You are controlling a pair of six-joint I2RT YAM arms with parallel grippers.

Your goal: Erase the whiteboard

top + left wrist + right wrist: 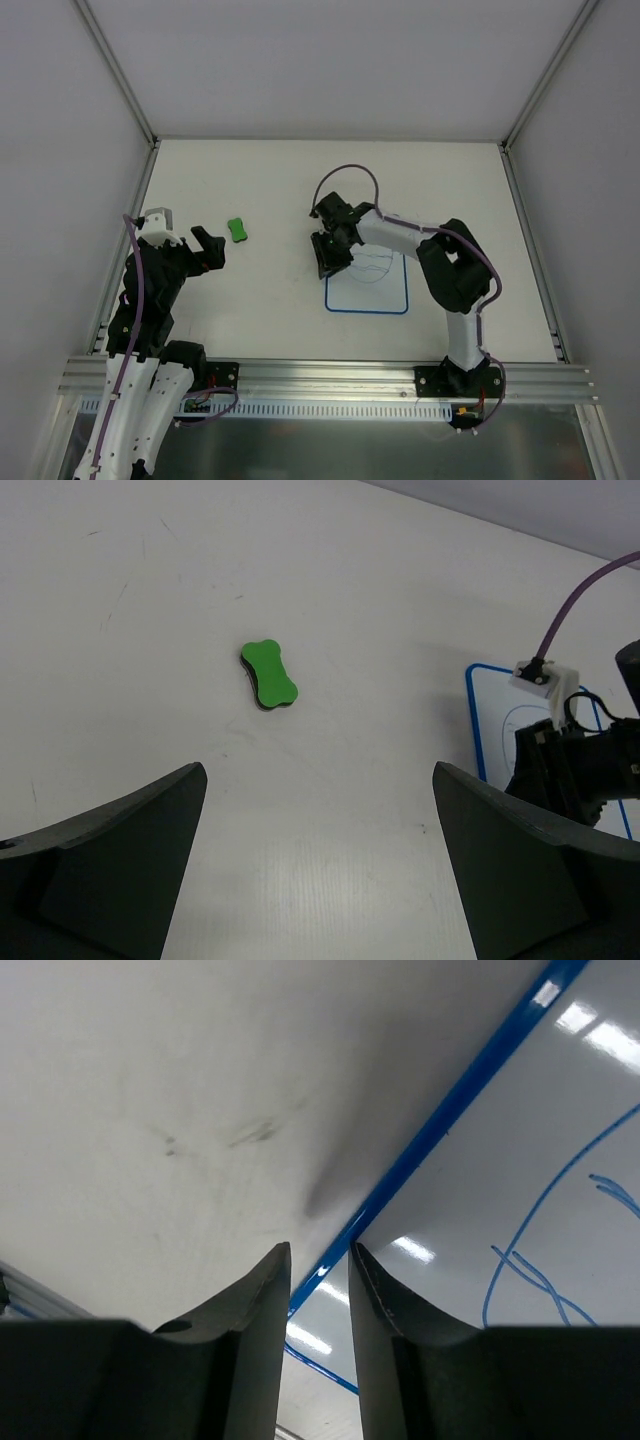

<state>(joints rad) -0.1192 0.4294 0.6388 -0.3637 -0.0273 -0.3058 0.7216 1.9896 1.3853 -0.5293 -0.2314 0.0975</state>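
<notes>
Whiteboard [375, 295], scribbled blue: far-left edge lies within the gap of the right gripper [318, 1252], jaws narrow, grip not discernible.

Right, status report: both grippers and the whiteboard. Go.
Left gripper open, empty, facing green bone-shaped eraser. Right gripper astride left border of whiteboard, gap narrow, grip unconfirmed. Blue scribbles unerased. No obstruction seen.
</notes>
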